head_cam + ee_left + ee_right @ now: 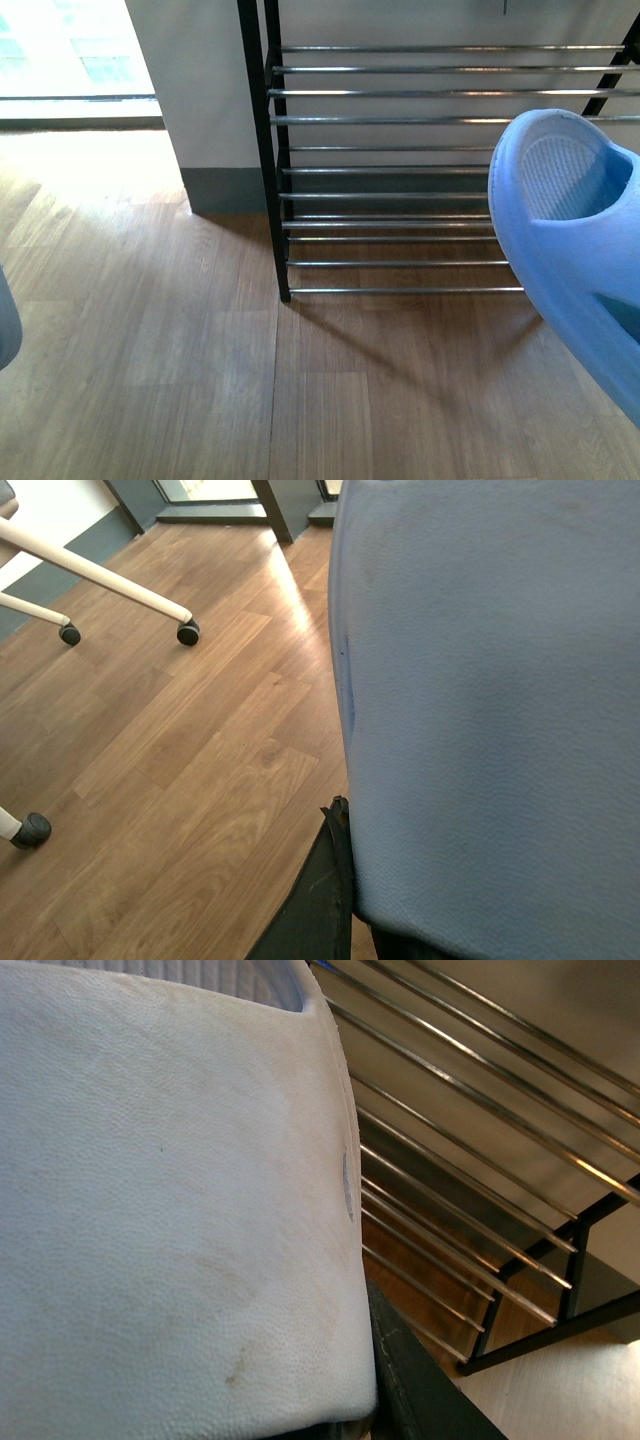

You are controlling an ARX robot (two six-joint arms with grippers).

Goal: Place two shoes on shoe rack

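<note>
The shoe rack (390, 170) stands against the wall, with black side frames and slanted chrome bars. One light-blue slide sandal (575, 240) hangs in the air at the right, just in front of the rack's lower bars. It fills the right wrist view (170, 1190), where my right gripper (250, 1400) is shut on it and one black finger (405, 1385) shows beside it. The rack bars (470, 1210) lie close beyond. My left gripper (430, 900) is shut on the other sandal (490, 700), whose edge (5, 320) shows at the far left. One black finger (320, 900) shows; the other is hidden.
Wooden floor (200, 360) spreads in front of the rack. A white wall with a grey skirting (220, 188) stands left of it, and a bright window (70, 50) lies further left. White chair legs with black casters (187, 632) stand on the floor near my left arm.
</note>
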